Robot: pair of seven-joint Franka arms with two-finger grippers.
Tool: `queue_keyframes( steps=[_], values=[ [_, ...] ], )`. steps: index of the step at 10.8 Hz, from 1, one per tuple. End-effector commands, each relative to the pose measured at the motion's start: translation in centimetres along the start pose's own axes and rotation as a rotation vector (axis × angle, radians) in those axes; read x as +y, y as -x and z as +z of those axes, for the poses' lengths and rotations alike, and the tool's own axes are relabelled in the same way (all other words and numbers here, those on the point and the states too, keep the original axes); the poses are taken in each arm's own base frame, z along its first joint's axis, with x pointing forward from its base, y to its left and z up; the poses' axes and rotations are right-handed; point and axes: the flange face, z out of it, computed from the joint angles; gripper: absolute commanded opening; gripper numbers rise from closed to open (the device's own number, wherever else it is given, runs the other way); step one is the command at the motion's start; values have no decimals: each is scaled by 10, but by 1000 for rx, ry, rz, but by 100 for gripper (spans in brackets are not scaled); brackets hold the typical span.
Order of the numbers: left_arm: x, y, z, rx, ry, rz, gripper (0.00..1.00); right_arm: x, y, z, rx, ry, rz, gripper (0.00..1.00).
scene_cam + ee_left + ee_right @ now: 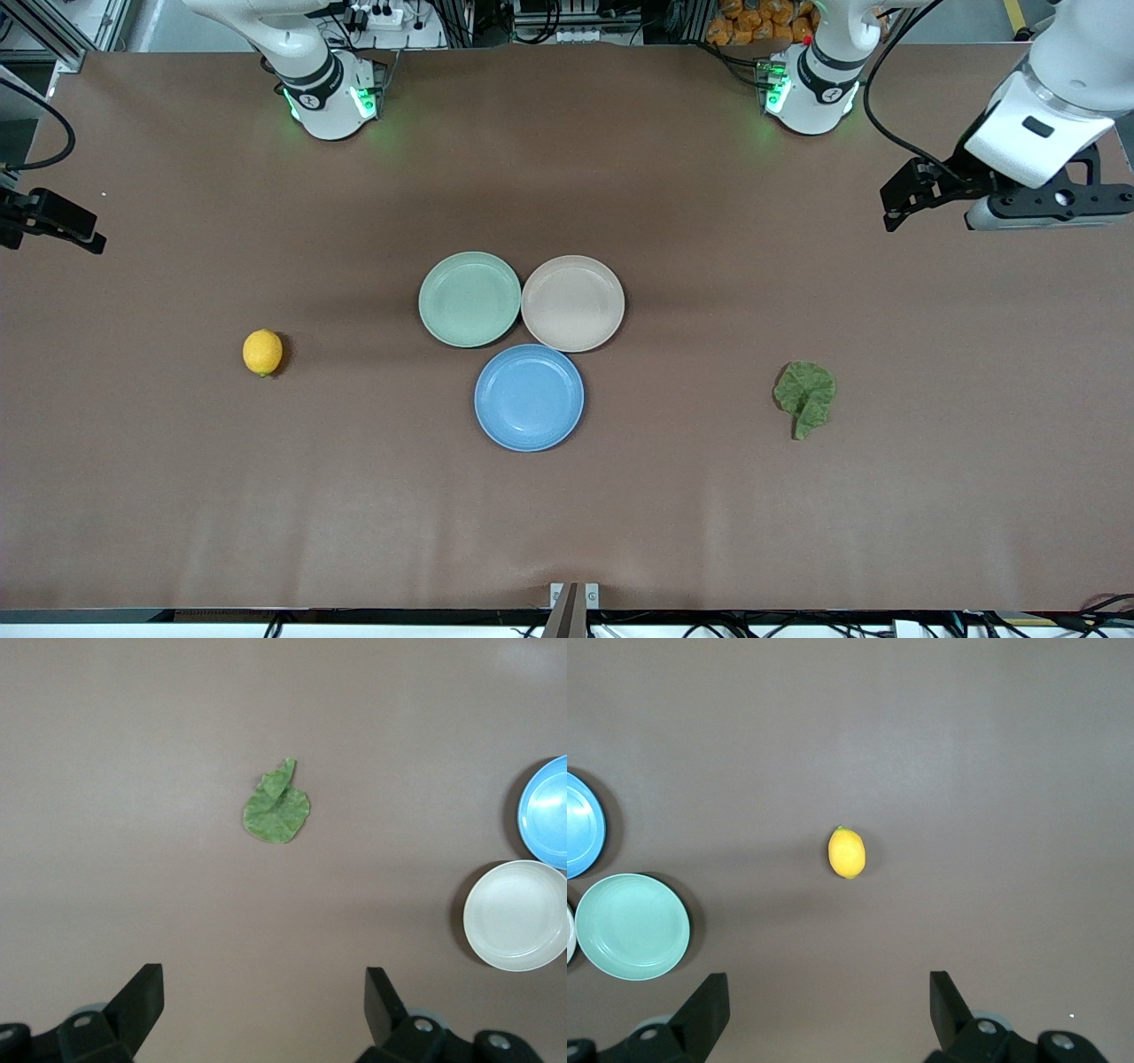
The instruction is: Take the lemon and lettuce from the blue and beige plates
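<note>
Fingers are seen spread wide apart on both grippers, with nothing held between them. The left gripper (895, 208) is moving high at the upper right of the front frame, over bare table toward the left arm's end; its dark fingers (142, 1001) frame the lower edge of the left wrist view. The right gripper (53, 226) is only partly caught at the upper left edge of the front frame, over the right arm's end, and it is shown open in the right wrist view (828, 1014).

No plate is found loaded. The round matte blue plate (529, 398), the pale beige-pink plate (572, 303) and the pale mint-green plate (469, 299) are clustered at centre frame, rims touching or nearly so, and all three are empty.

The small oval yellow lemon (262, 352) is set on the bare brown table (567, 532) at middle left of the front frame, well apart from the plates. The flat crinkled green lettuce leaf (805, 395) is laid on the table at middle right. Each item appears to have been left on the side of the arm best placed for it, with each wrist camera centred on its own target.
</note>
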Motion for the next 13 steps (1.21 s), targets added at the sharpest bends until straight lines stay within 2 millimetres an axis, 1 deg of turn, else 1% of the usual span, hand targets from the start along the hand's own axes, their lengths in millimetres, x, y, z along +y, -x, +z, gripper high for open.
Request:
queue_keyframes(
  steps=[1, 7, 13],
  values=[
    [-4, -3, -13, -3, 20, 46, 100, -2, 3, -4, 7, 6, 11, 100],
    [-5, 6, -23, 13, 17, 53, 100, -3, 3, -4, 8, 6, 10, 100],
    [-5, 7, -23, 5, 23, 54, 100, -3, 2, -3, 6, 6, 10, 100]
  ],
)
